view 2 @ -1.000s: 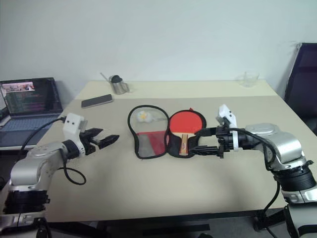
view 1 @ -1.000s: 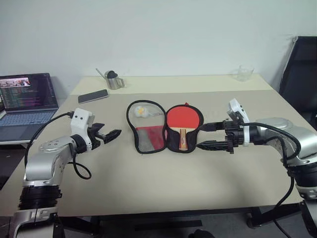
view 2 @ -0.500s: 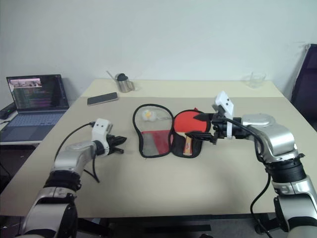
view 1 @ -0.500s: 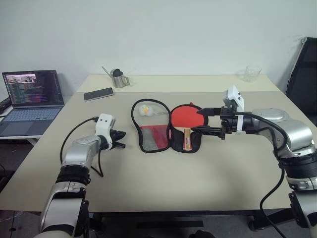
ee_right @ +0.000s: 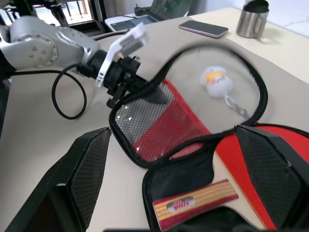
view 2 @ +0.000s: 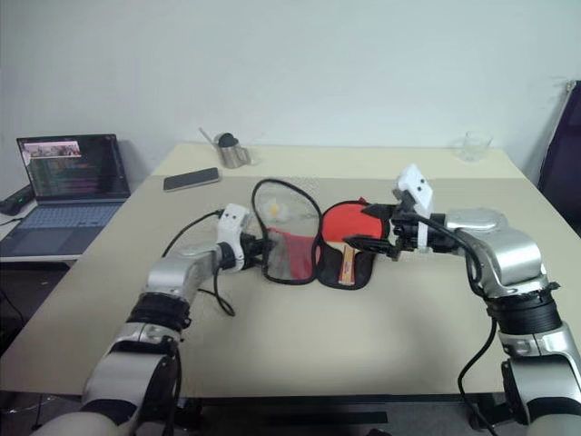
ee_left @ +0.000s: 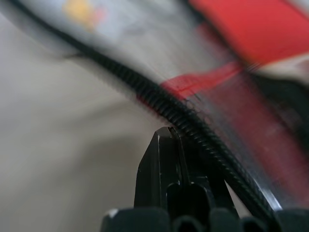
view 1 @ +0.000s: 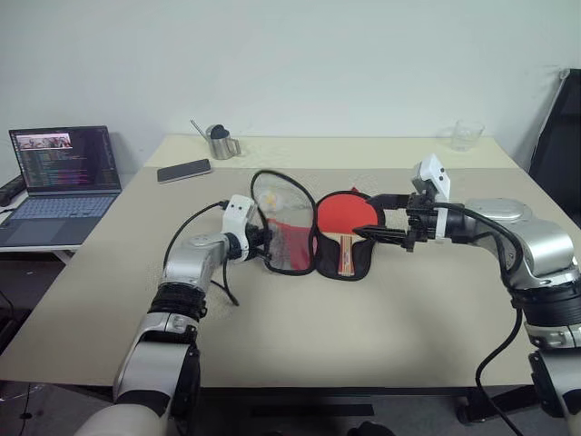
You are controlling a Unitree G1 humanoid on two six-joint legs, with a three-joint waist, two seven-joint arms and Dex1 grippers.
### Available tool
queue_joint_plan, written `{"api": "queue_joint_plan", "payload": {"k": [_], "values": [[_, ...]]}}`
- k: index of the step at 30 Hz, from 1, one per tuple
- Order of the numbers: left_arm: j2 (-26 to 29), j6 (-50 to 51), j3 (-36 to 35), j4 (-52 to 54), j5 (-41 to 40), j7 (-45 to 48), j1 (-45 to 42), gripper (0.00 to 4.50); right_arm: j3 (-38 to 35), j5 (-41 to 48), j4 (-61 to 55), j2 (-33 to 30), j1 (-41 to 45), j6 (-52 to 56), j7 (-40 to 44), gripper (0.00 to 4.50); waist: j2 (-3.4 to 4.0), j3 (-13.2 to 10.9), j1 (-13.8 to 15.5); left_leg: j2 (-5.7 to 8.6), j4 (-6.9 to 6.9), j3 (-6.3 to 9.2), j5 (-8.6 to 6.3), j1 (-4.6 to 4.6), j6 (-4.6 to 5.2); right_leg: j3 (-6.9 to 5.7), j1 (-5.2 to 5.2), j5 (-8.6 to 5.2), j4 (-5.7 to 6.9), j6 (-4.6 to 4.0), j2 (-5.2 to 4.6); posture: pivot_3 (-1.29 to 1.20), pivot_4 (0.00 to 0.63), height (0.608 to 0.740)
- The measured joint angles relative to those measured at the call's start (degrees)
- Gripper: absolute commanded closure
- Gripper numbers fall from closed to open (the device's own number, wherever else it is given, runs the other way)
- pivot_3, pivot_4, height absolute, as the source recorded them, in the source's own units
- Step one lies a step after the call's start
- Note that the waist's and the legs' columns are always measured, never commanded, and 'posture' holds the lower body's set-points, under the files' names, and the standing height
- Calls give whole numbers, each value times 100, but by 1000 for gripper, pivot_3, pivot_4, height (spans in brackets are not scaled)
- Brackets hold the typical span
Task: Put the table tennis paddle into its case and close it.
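While the paddle (view 1: 342, 221) already lies face up in the right half of the open case (view 2: 292, 238), its pale handle pointing toward the robot, the left gripper (view 1: 260, 240) has its 2 black fingers pressed together on the zip rim of the case's other half, the mesh-pocket flap, which stands tilted up off the table (view 1: 300, 345) rather than lying flat. That pinch looks placed to swing the flap over the paddle like a book cover, the step that must come before any zipping. The left arm reaches in low from the robot's left, forearm nearly level, wrist angled toward the case. The right gripper (view 1: 375, 218) hovers well above the table with its fingers spread wide, reaching in over the paddle's right edge, holding nothing, probably ready to steady the bat or the lower shell. A small white charm (ee_right: 216, 81) rests inside the loop of the raised rim. A phone (view 1: 183, 170), a metal cup (view 1: 219, 143) and a laptop (view 1: 64, 173) sit well apart, clear of the work.
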State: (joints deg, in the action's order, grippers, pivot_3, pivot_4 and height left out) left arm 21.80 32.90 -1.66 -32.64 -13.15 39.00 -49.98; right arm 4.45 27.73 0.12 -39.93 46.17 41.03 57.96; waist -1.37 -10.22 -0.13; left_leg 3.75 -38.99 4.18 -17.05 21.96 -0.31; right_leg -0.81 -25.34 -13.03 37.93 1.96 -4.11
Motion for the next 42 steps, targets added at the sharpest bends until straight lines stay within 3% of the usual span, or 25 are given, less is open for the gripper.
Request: {"api": "queue_joint_plan", "payload": {"k": [5, 10, 19, 26, 30, 35, 37, 42], "values": [[-245, 645, -62, 1220, -547, 168, -255, 4480, -103, -363, 249, -404, -19, -304, -45, 0, -2, -1, 4, 0, -1, -1, 0, -2, 0, 1, 3, 0, -1, 0, 0, 0, 150, 740], [-664, 780, 188, 1475, -637, 190, -553, 4480, -367, -484, 569, -884, -183, -541, 110, 0, -2, -1, 8, 1, 0, -5, 0, -4, 0, 2, 6, 0, -2, 1, 1, 0, 150, 740], [-1855, 35, 1024, -364, 398, -859, -820, 4480, -927, -381, 344, -1410, -787, -514, 328, 0, -6, -3, -27, -9, 5, -28, 0, -19, 2, 15, 7, 2, 3, 4, 7, 0, 150, 740], [-1911, -266, 1022, -949, 729, -1050, -806, 4480, -1012, -141, -216, -1276, -970, -160, 168, 0, -7, -4, 0, -8, -2, -25, 0, -18, 1, 15, 9, 7, 2, 9, 8, 0, 150, 740], [-1441, -251, 791, -429, 517, -620, -703, 4480, -1195, 254, -423, -487, -922, 344, -436, 0, -11, -7, -34, -17, 1, -29, 1, -18, -1, 20, 2, 11, 5, 4, 11, 0, 150, 740], [-224, 179, 351, 1956, -664, 1149, -142, 4480, -1412, 322, -136, 668, -750, 1379, -2032, 0, -2, -2, -47, -18, 3, -26, 3, -11, -8, 23, -3, 13, -1, -2, 9, 0, 150, 740], [532, 270, 319, 2756, -1036, 1860, 374, 4480, -1571, 349, 39, 941, -703, 1799, -2502, 0, 4, 2, -39, -17, 5, -24, 2, -14, -8, 22, -1, 13, -7, -2, 9, 0, 150, 740], [1628, 599, -61, 3118, -1461, 2570, 1160, 4480, -2369, 558, 937, 1391, -390, 2966, -3364, 0, 4, 1, -1, -16, -1, -20, 3, -13, -5, 17, 5, 19, -5, -9, 11, 0, 150, 740]]}}
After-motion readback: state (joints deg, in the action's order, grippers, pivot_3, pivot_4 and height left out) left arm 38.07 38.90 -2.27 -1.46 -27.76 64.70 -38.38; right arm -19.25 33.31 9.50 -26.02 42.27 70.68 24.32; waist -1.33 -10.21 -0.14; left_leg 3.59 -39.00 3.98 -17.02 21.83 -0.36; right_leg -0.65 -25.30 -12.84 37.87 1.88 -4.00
